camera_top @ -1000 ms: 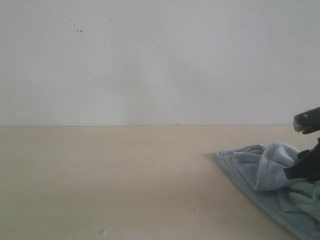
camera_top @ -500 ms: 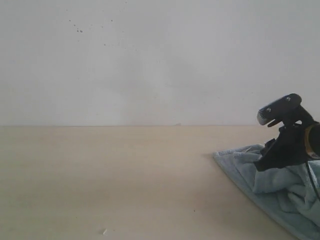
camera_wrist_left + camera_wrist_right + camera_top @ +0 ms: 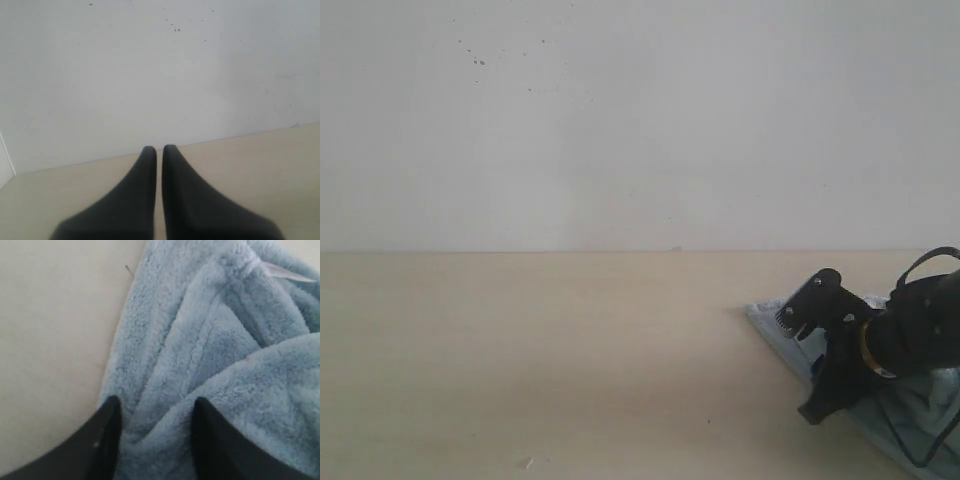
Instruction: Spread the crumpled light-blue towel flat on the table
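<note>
Towel (image 3: 772, 322) cloth sits bunched at the far right of the table (image 3: 540, 360) in the exterior view, one corner pointing toward the middle and its lower hem running diagonally off the right of the frame. Everything to the left of that corner is bare, smooth, matte beige tabletop reaching back to a straight rear edge against a plain white wall (image 3: 620, 120) flecked with a few dark specks. A tiny pale fleck (image 3: 528, 463) lies near the front edge. The right arm (image 3: 910, 325), black with a looping cable, is bent low over the cloth and hides much of it. In the right wrist view the towel (image 3: 215, 350) is thick, fluffy pale-blue terry, gathered into soft rounded ridges and deep creases, with a hemmed border curving beside open table (image 3: 55, 325) and a small white label (image 3: 287, 272) sticking out at one fold. The right gripper (image 3: 155, 405) has its dark, tapered jaws apart, straddling a ridge of pile next to that border; they are not visibly pinching it. The left gripper (image 3: 159, 149) hangs above bare table (image 3: 260, 165) facing the wall, its two smooth black jaws together with only a thin slit between them and nothing held.
</note>
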Controlling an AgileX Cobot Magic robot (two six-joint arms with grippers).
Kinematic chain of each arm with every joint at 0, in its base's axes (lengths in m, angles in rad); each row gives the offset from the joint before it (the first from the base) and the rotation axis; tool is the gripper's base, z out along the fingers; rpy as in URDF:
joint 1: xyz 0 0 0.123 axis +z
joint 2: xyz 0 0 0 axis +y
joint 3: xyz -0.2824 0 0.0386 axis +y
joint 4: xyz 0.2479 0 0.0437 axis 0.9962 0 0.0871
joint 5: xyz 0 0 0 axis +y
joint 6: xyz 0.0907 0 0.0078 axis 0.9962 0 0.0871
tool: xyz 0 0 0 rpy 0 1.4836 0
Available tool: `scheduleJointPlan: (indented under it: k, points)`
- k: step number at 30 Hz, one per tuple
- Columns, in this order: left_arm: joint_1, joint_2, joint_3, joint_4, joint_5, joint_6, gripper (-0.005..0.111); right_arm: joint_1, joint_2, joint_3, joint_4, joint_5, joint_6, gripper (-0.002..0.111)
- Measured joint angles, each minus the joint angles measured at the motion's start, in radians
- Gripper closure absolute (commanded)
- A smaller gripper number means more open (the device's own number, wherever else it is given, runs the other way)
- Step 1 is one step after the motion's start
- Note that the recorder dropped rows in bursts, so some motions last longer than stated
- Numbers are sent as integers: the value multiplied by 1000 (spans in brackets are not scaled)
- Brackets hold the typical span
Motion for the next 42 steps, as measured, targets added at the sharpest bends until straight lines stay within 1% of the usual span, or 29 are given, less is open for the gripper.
scheduleJointPlan:
  k: [1, 2, 6, 9, 12, 18, 24, 27, 28, 29, 30, 31, 33, 34, 35, 36, 40, 42]
  points:
    - [0, 0, 0, 0, 0, 0, 103, 2, 2, 0, 0, 7, 0, 109]
    - [0, 0, 0, 0, 0, 0, 103, 4, 4, -2, 2, 21, 0, 108]
    - [0, 0, 0, 0, 0, 0, 103, 4, -10, -4, 2, 59, 45, 108]
    - [0, 0, 0, 0, 0, 0, 103, 2, -74, -4, 2, 31, 72, 108]
    - [0, 0, 0, 0, 0, 0, 103, 0, -172, -4, 20, -41, 120, 108]
    - [0, 0, 0, 0, 0, 0, 103, 0, -341, 32, 32, -263, 247, 108]
    - [0, 0, 0, 0, 0, 0, 103, 0, -373, 79, 15, -471, 295, 108]
    - [0, 0, 0, 0, 0, 0, 103, 0, -373, 81, -2, -509, 313, 107]
    - [0, 0, 0, 0, 0, 0, 103, 0, -373, 81, -22, -501, 323, 104]
    - [0, 0, 0, 0, 0, 0, 103, 0, -373, 81, -49, -492, 338, 98]
    - [0, 0, 0, 0, 0, 0, 103, 0, -373, 81, -100, -488, 363, 88]
    - [0, 0, 0, 0, 0, 0, 103, 0, -369, 81, -147, -489, 396, 76]
    - [0, 0, 0, 0, 0, 0, 103, 0, -365, 86, -193, -513, 442, 56]
    - [0, 0, 0, 0, 0, 0, 103, 0, -365, 94, -207, -520, 458, 51]
    - [0, 0, 0, 0, 0, 0, 103, 3, -365, 99, -217, -520, 474, 51]
    - [0, 0, 0, 0, 0, 0, 103, 3, -364, 101, -225, -508, 488, 54]
    - [0, 0, 0, 0, 0, 0, 103, 7, -363, 103, -236, -440, 509, 71]
    - [0, 0, 0, 0, 0, 0, 103, 7, -363, 103, -236, -426, 512, 73]
